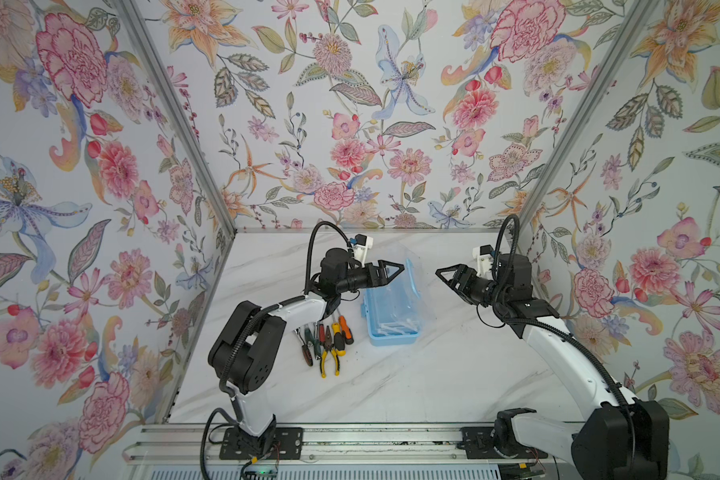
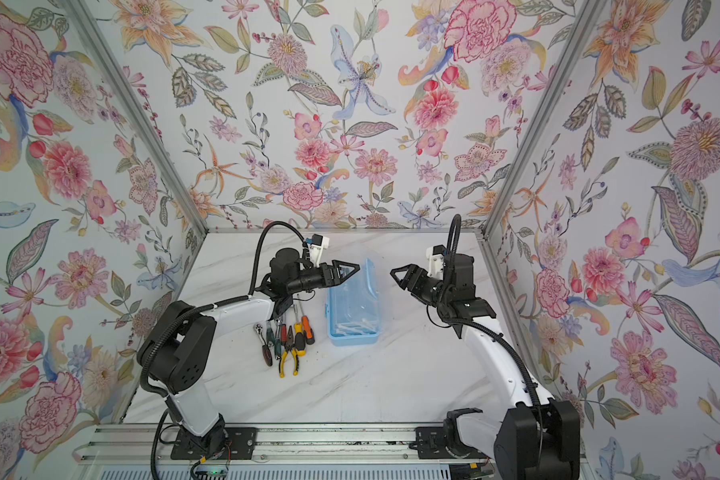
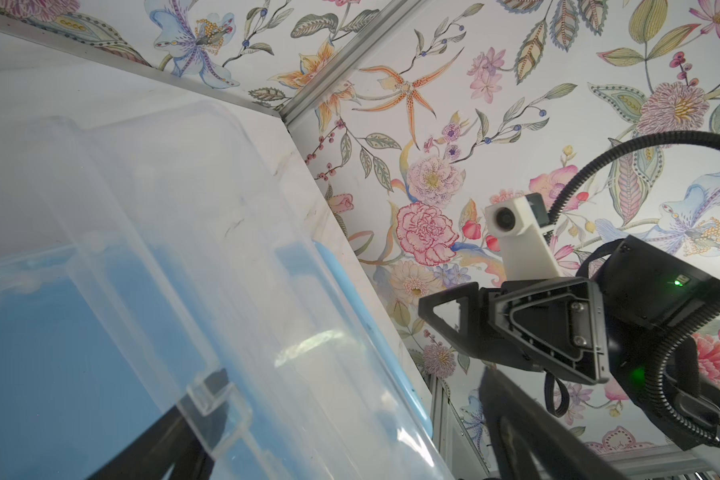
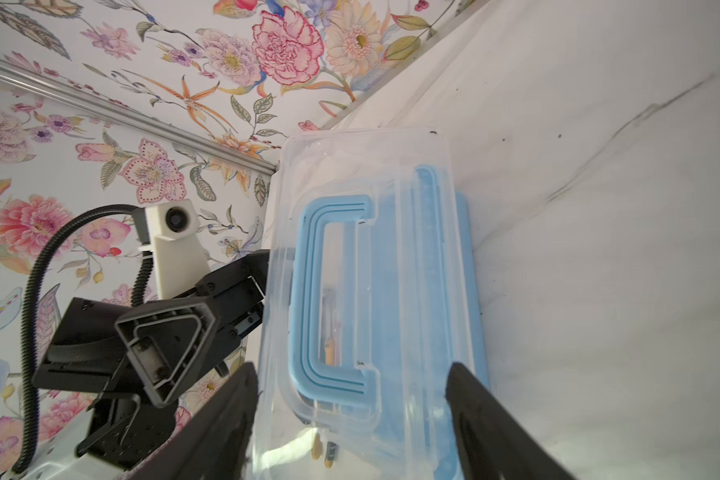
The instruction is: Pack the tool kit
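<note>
Two open, empty pincers: left pincer (image 1: pixel 398 269), right pincer (image 1: pixel 441 274), by clear lid (image 1: pixel 418 257).

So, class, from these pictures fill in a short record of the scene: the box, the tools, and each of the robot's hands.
Box: blue tool box on the marble table, its clear lid raised
Tools: pliers with yellow handles and screwdrivers, in a row on the table, left of the box in both top views
Left arm: left hand open, jaws either side of the lid's edge
Right arm: right hand open, empty, apart from the box
</note>
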Controlling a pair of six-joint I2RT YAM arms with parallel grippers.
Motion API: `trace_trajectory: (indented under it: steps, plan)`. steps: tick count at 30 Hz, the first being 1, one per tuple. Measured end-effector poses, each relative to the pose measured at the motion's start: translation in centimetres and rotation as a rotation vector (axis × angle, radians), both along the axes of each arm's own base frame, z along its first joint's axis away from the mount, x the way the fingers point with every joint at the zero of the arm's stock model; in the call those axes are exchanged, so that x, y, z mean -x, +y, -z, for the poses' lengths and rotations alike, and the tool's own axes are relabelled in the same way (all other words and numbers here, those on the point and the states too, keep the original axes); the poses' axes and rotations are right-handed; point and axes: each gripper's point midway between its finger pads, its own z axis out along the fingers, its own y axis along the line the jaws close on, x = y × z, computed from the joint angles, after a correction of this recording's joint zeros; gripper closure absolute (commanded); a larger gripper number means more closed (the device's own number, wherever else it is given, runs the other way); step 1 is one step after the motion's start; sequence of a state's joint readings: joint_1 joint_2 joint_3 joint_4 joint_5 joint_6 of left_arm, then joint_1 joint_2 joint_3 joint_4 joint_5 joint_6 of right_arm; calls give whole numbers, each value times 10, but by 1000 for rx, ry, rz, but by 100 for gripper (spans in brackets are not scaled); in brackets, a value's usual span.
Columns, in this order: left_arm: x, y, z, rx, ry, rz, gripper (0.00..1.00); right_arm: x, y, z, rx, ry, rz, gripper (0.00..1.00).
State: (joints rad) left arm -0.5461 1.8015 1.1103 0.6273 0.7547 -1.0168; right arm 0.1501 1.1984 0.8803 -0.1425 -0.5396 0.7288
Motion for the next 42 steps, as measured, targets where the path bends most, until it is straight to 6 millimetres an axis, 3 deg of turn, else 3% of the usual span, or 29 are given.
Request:
trace_trajectory:
  steps: [8,12,18,23,33,42]
  plan:
    - [2,-45,-26,-5,-51,78,3,6,-27,35,27,83,81,24]
    - [3,-64,-30,-9,-66,108,3,13,-52,35,26,70,154,22]
    - [2,-75,-23,-20,-56,123,3,19,-77,34,29,43,226,21]
    - [1,-76,-19,-31,-46,124,2,22,-81,44,35,72,233,21]
    - [-4,-75,-17,-83,-56,108,1,22,-82,46,49,69,225,20]
    - [-22,-101,-21,-66,-79,120,1,22,-81,47,52,71,222,19]
